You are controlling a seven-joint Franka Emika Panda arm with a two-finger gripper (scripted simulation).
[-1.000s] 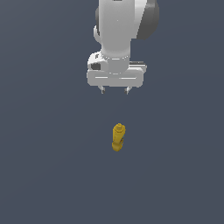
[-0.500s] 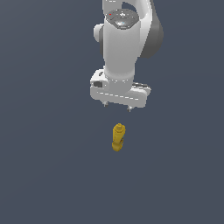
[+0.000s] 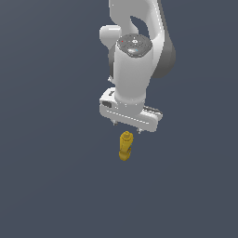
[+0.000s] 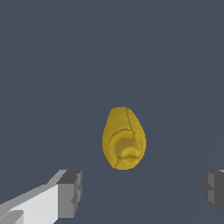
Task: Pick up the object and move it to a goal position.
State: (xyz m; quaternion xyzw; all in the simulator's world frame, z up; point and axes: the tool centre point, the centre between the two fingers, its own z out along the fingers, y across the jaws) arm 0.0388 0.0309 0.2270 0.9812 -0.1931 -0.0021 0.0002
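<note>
Since a second ago the arm has swung down and toward the bottle, while the bottle has stayed put.

From the exterior view, the gripper (image 3: pixel 126 128) now hangs just above and slightly behind the bottle (image 3: pixel 125 146), not touching it. The bottle stands on the bare dark floor (image 3: pixel 51 186), cap end up and toward the gripper, apparently leaning a little. Only two short fingertips (image 3: pixel 115 124) show under the white hand, set apart to either side of the bottle's line, which suits a straight descent over it.

From the wrist view, the camera looks nearly down the bottle's (image 4: pixel 123 138) axis: the ribbed cap faces the lens and the yellow body widens behind it. Both grey pads (image 4: pixel 70 194) sit at the frame's edge, spread wide, with a gap far broader than the bottle, and nothing between them. The bottle lies ahead of the pads rather than between them, so I judge the approach unfinished; the hand likely needs to advance and lower before closing.
</note>
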